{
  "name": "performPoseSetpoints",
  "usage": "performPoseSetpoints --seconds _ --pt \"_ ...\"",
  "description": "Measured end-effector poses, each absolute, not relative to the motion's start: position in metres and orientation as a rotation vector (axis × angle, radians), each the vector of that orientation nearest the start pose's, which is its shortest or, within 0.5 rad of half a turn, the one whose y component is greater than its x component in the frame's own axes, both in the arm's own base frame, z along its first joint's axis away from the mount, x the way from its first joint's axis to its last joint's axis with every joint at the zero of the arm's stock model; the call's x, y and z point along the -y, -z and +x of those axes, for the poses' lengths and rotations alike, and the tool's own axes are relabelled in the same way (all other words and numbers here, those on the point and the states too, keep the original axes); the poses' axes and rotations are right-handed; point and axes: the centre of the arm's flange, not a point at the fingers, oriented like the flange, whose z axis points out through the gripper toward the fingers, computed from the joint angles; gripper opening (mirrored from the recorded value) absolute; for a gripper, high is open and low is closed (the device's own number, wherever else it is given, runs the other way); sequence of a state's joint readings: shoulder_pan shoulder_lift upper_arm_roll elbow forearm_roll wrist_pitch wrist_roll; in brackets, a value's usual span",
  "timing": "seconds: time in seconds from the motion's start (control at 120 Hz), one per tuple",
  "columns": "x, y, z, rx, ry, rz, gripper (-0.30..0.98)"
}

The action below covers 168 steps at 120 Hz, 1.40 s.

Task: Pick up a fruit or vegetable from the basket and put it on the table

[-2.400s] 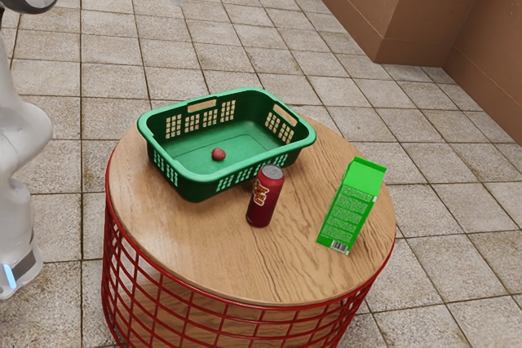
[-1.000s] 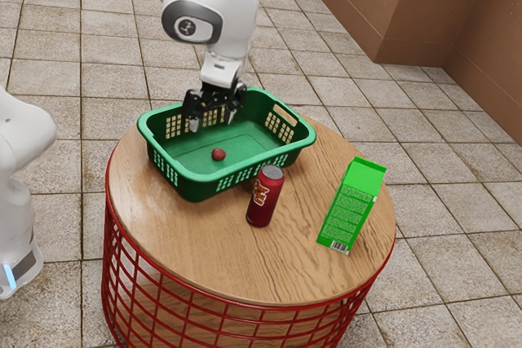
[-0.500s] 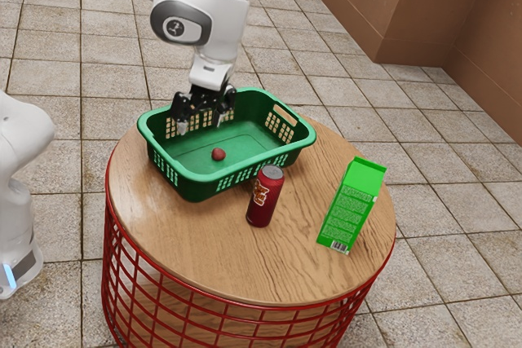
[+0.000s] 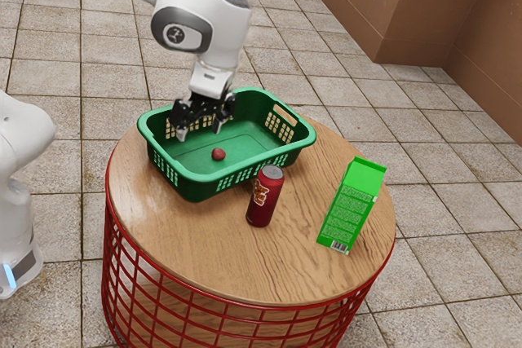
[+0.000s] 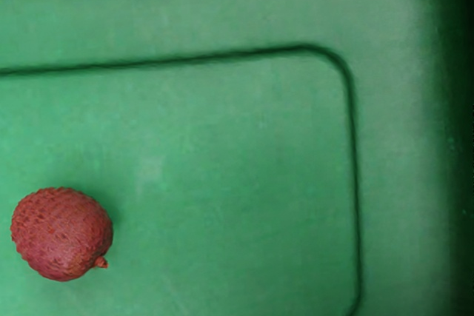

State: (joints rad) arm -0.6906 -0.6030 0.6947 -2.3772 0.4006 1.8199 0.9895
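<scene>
My gripper [image 4: 199, 133] is open in the exterior view, pointing down inside the upper part of the green basket [image 4: 206, 178], with nothing between its fingers. A small red lychee-like fruit [image 4: 218, 154] lies on the basket's floor, a little below and to the exterior view's right of the fingertips, apart from them. In the wrist view the fruit [image 5: 62, 234] shows bumpy red skin and a short stem, resting on the green basket floor [image 5: 222, 153]. The basket stands on a round wooden table [image 4: 204, 254].
A dark red can [image 4: 264, 197] stands close to the basket's near side. Farther to the exterior view's right is a green carton [image 4: 352, 205]. Bare wood lies in front of the basket and between can and carton. The basket walls rise around the fruit.
The arm has swung in from outside the table to over the basket, then shifted slightly to the exterior view's left and lower. Fruit, basket, can and carton have stayed put.
</scene>
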Motion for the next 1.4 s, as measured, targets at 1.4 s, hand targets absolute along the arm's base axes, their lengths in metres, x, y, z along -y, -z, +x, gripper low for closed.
performPoseSetpoints --seconds 1.4 --pt "-0.047 -0.426 0.461 -1.743 -0.084 -2.535 0.65"
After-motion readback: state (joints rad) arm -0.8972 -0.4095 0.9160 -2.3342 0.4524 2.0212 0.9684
